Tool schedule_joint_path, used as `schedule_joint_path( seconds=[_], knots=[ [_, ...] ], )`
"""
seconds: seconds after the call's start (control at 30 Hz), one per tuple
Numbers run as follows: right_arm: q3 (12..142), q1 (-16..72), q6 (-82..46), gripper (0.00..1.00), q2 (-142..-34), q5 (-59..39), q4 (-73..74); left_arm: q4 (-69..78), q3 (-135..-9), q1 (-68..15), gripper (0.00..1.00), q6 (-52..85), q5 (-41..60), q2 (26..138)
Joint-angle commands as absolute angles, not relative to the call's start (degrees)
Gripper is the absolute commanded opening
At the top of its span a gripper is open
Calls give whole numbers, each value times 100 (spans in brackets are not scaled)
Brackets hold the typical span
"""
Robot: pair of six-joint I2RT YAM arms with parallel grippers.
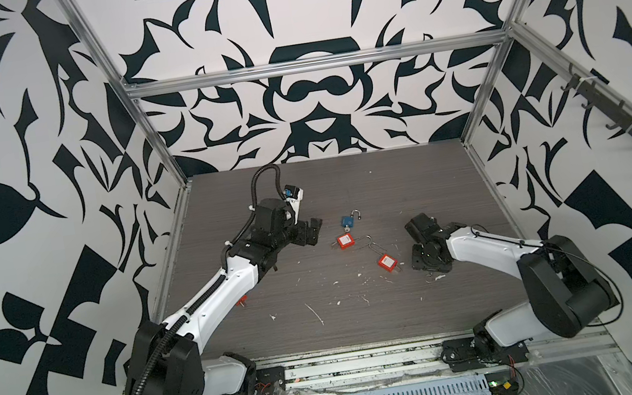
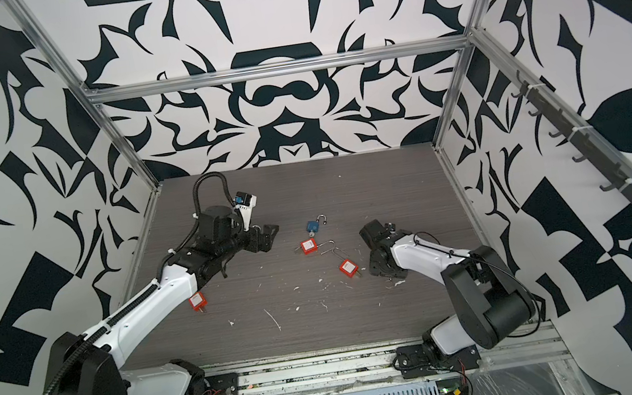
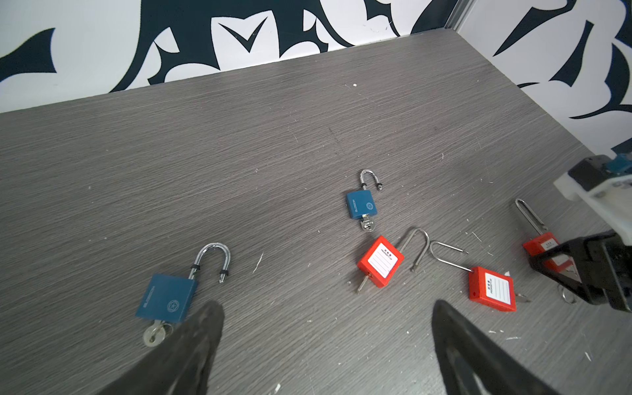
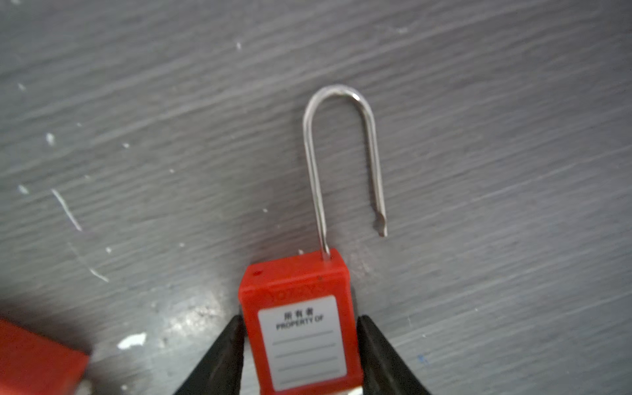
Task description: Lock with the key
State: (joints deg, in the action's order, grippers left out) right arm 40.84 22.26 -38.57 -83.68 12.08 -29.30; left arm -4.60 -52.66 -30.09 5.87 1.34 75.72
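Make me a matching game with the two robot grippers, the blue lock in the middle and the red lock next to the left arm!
Things:
1. left gripper
2. right gripper
3. blue padlock
4. lone red padlock

Places and states:
A. jaws touching both sides of a labelled red padlock
B. partly tucked beside the left arm
C. jaws wide open, nothing between them
D. lying free between the two grippers, shackle open

Pairs: 1-C, 2-A, 3-D, 4-B
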Motion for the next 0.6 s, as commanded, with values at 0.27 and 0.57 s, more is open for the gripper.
schedule_joint_path(
  seconds=[0.27,0.57],
  knots=[
    [4149,2171,-3635,53,-8543,1240,-2830,-559,-5464,-3040,97,509,138,7550],
    [3993,2131,-3661,45,-8461,1059,-2673,-583,-5537,-3036,97,470,237,7593]
  ],
)
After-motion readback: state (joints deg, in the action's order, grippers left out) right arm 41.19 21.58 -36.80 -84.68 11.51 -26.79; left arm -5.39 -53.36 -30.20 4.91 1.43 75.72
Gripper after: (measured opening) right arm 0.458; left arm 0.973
